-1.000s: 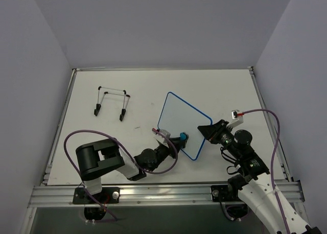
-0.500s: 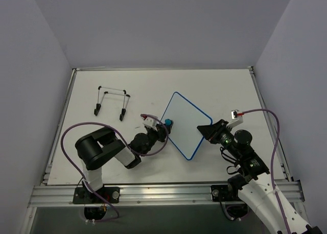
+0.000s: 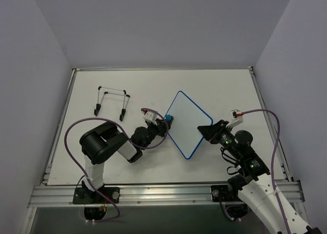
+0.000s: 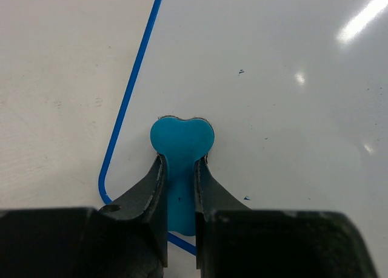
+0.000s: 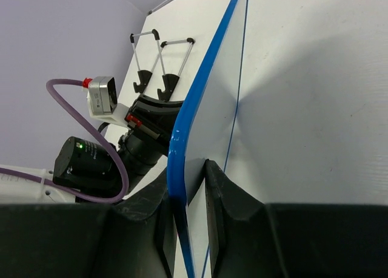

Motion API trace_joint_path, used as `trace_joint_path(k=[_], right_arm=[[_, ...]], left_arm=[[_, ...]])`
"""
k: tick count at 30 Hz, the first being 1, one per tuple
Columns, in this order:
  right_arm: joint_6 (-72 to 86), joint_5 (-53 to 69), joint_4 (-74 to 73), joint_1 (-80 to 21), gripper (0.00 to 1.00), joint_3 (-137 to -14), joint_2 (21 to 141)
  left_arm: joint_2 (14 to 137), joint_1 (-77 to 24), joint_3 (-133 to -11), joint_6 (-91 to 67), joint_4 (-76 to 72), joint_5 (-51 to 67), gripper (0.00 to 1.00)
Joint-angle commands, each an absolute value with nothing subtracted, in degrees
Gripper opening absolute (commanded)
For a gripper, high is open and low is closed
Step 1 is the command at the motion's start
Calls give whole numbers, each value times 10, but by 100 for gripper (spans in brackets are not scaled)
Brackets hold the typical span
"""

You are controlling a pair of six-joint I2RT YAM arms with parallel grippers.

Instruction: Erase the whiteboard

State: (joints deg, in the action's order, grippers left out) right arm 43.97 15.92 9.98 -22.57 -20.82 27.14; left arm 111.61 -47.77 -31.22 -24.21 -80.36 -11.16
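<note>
eraser (image 4: 182, 138), blue, clamped between the 2 fingers of the left gripper (image 4: 180, 166), its head just past their tips over the whiteboard (image 4: 279, 96); right gripper (image 5: 186, 169) squeezes the whiteboard's blue rim.

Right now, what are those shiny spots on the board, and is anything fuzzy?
Left wrist view: the bright streak and dots are glare on the whiteboard; the left pincer, shut on the eraser, is dark and soft. Right wrist view: the right pincer is close and fuzzy, grey shadow falls across the board. Top view: even light, no glare.
</note>
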Motion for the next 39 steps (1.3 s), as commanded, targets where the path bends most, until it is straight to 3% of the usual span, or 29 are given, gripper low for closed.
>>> trace_joint_path(k=[1, 14, 39], right_arm=[[422, 248, 141, -247, 0, -250, 262], [353, 291, 128, -247, 0, -234, 276], [355, 281, 159, -249, 0, -205, 286]], left_arm=[[1131, -486, -340, -255, -893, -12, 2], [1123, -488, -380, -295, -880, 89, 2], [1024, -609, -408, -274, -794, 70, 2]])
